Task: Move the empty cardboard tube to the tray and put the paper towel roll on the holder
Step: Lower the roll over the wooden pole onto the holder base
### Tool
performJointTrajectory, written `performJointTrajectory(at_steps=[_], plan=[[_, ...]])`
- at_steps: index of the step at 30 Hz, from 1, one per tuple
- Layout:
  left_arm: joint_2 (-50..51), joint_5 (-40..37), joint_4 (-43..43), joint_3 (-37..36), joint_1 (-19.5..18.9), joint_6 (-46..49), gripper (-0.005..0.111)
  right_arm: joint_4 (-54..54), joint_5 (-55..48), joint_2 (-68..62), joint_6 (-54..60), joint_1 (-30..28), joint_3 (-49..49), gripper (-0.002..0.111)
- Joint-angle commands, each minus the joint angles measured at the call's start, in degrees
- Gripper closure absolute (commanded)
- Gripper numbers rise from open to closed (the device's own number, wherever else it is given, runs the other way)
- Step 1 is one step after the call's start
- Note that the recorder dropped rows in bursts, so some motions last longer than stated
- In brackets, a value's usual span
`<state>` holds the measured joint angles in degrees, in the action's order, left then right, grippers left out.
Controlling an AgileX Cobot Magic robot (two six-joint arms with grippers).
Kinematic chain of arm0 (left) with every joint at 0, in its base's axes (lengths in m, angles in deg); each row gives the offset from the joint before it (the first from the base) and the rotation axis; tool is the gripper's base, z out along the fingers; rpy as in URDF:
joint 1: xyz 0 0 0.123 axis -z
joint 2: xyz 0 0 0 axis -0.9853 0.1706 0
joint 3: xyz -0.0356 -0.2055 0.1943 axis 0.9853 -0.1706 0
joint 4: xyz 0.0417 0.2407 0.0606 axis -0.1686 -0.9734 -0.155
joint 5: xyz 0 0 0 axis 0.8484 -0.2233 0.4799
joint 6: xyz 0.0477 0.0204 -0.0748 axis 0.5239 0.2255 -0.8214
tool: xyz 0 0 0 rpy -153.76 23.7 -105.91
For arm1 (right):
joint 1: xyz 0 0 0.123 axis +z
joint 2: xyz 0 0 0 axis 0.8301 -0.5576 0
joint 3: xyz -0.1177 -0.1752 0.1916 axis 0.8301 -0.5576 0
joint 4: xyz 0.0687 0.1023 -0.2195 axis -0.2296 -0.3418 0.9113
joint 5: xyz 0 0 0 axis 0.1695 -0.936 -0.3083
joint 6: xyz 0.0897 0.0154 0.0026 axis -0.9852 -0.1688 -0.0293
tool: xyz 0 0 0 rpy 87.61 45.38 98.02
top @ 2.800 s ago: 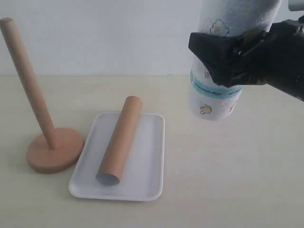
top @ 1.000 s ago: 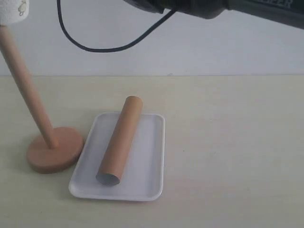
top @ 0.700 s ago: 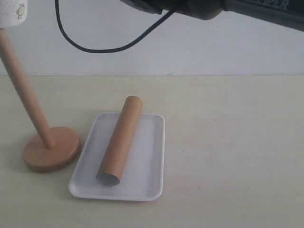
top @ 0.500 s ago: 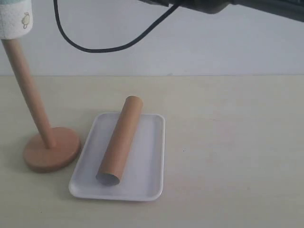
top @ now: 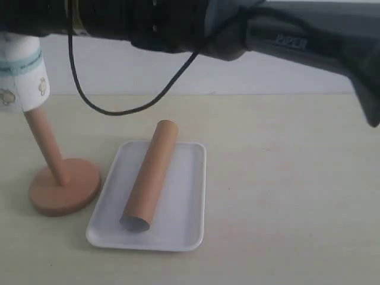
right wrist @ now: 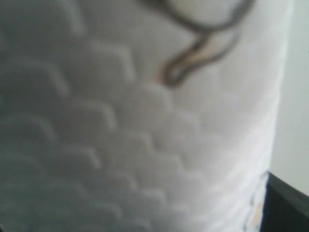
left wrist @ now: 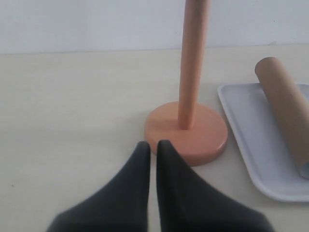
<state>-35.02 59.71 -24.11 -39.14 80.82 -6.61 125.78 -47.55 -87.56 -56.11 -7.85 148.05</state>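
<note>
The paper towel roll [top: 21,72], white with a teal band and small yellow prints, hangs over the top of the holder's pole [top: 45,147] at the far left, well above the round base [top: 65,190]. My right arm [top: 178,24] reaches across the top of the scene to it. In the right wrist view the embossed paper [right wrist: 135,125] fills the picture and only a dark finger edge [right wrist: 289,205] shows. The brown cardboard tube [top: 149,175] lies lengthwise in the white tray [top: 184,202]. My left gripper [left wrist: 152,145] is shut and empty, just short of the holder base [left wrist: 186,133].
The tray's left edge lies close to the holder base. A black cable [top: 119,107] droops from the right arm above the table's back edge. The pale tabletop [top: 291,190] stretches to the right of the tray.
The right arm has swept left and carried the roll from the right side to over the pole's top. The holder base shifted slightly left. Tube and tray have not moved.
</note>
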Motion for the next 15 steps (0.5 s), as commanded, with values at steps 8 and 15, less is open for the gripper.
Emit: performJointTrajectory(at_steps=[8, 15], plan=[[-0.17, 0.45, 0.18, 0.03, -0.13, 0.16, 0.103, -1.01, 1.72, -6.14, 2.3, 0.88, 0.14, 0.109], [-0.17, 0.45, 0.18, 0.03, -0.13, 0.16, 0.103, -1.01, 1.61, -10.63, 2.3, 0.88, 0.14, 0.109]])
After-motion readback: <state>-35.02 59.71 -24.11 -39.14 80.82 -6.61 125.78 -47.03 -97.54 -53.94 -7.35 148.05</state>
